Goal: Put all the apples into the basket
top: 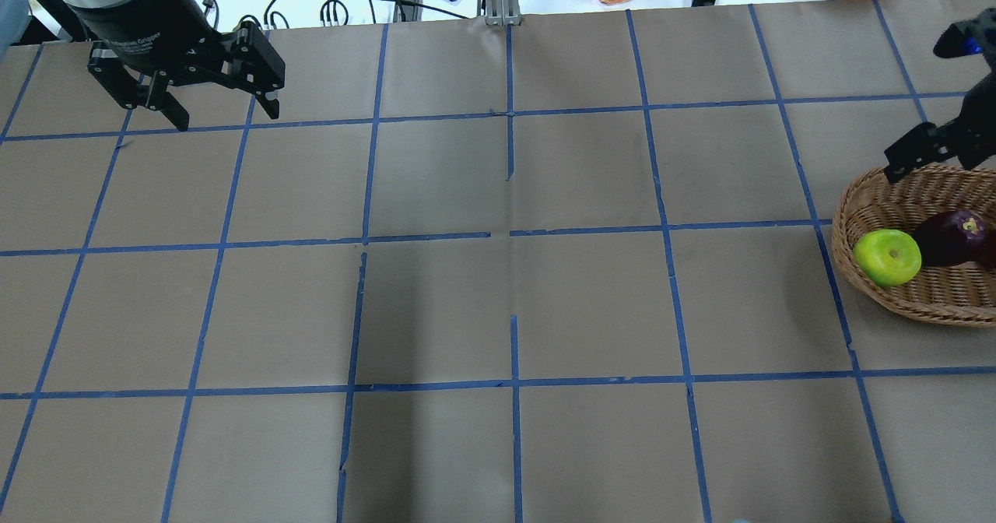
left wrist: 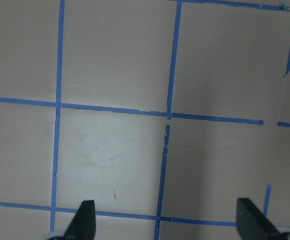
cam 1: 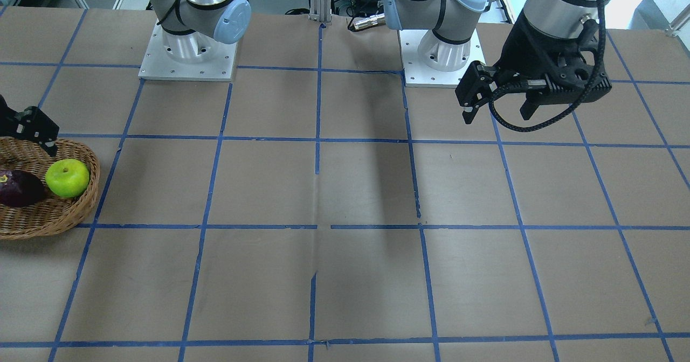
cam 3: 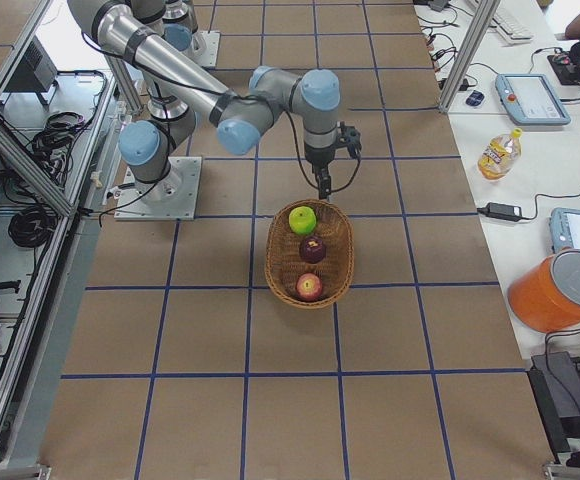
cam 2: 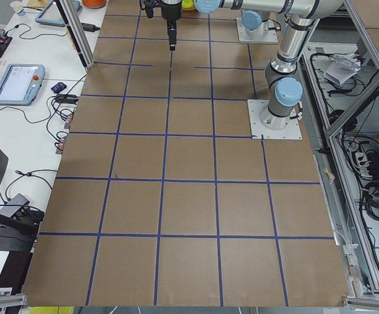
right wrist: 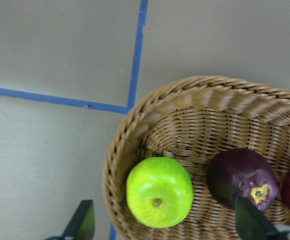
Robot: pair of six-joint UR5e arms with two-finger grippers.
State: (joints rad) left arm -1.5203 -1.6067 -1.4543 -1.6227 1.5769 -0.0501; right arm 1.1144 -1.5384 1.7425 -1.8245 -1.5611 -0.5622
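Found all three smooth, round fruits (top: 887,257) cradled by the woven rim of a shallow oval light-brown wicker basket (cam 3: 270,262) at the bench's right edge: nearest a red apple (cam 3: 310,287), then a dark purple mangosteen (cam 3: 313,249), then a lime-green apple (cam 3: 303,219). Caught the right gripper (right wrist: 166,226) beyond, above the rim, spread wide and empty. Farthest, the left gripper (top: 227,118) over the left edge, agape too, likely with nothing left to carry.

Bright, even overhead light; soft broad shadow across the table (cam 1: 372,184); wrist views slightly blurred.
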